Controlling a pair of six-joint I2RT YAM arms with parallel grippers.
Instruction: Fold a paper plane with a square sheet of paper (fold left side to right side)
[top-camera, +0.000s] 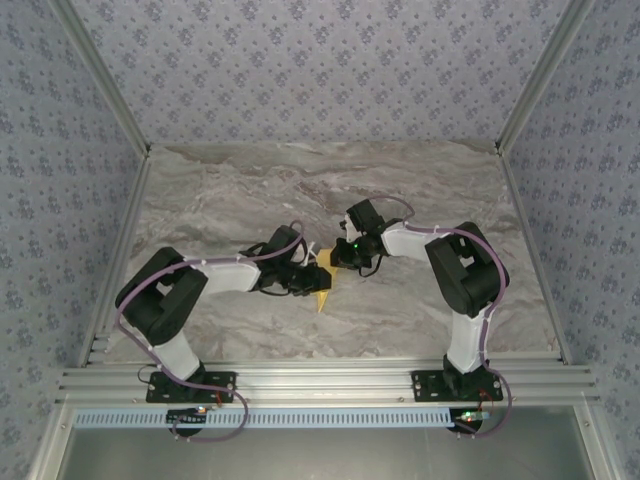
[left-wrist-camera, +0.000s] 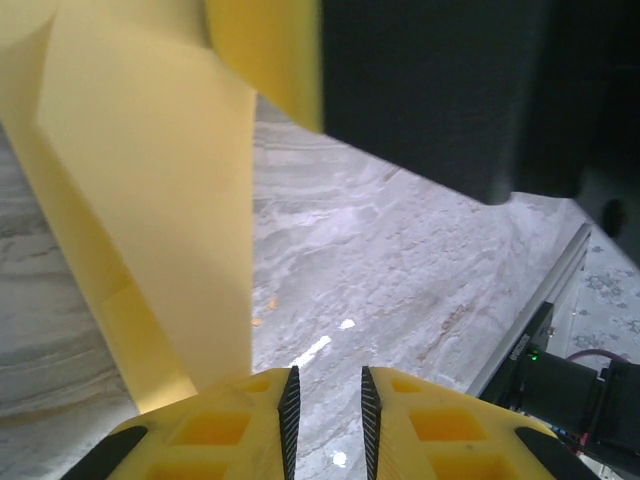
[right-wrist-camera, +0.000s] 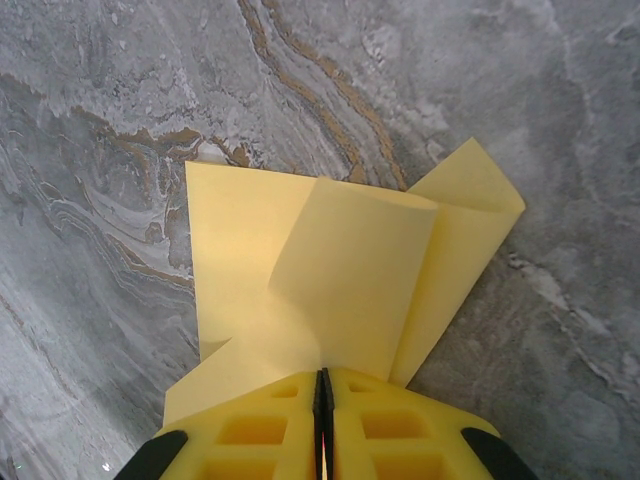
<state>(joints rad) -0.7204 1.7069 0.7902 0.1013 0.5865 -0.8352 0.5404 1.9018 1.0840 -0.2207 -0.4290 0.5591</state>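
The yellow-orange sheet of paper (top-camera: 323, 295) lies partly folded at the table's middle, a pointed tip toward the near edge. In the right wrist view the paper (right-wrist-camera: 350, 270) shows a flat layer on the marble and a curled flap rising into my right gripper (right-wrist-camera: 323, 385), which is nearly shut on that flap. My left gripper (left-wrist-camera: 325, 385) hovers right at the paper (left-wrist-camera: 150, 200), its jaws a little apart with only bare table between them. In the top view the left gripper (top-camera: 308, 272) and right gripper (top-camera: 335, 262) meet over the sheet.
The grey marble table (top-camera: 250, 190) stretches around the paper. The dark body of the right arm (left-wrist-camera: 450, 90) hangs close above the left gripper. An aluminium rail (top-camera: 330, 380) runs along the near edge, and patterned walls enclose the other sides.
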